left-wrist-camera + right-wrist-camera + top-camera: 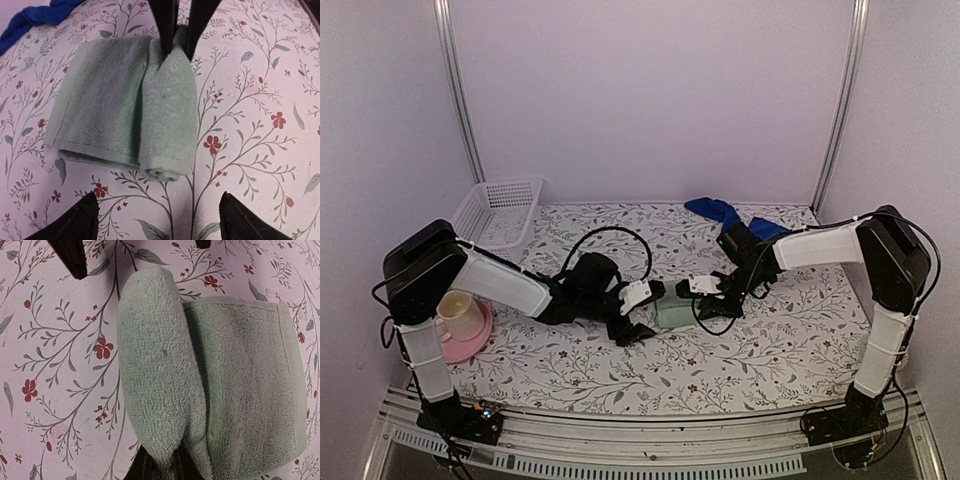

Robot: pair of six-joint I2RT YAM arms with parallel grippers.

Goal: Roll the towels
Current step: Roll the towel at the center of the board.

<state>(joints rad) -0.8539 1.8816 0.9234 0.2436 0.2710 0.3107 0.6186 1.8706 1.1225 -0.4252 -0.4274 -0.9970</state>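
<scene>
The small sage-green towel (672, 313) lies mid-table, partly rolled. In the left wrist view its roll (167, 115) lies beside the flat remainder (100, 100). My right gripper (162, 466) is shut on the far end of the roll (155, 370); it also shows in the left wrist view (177, 30) and from the top (705, 298). My left gripper (157, 220) is open and empty, with its tips apart just short of the roll's near end; it sits left of the towel from the top (638, 322). The royal-blue towel (722, 213) lies crumpled at the back (30, 20).
A white plastic basket (500, 210) stands at the back left. A pale cup on a pink plate (462, 325) sits at the left by the left arm's base. The table carries a floral cloth (760, 340).
</scene>
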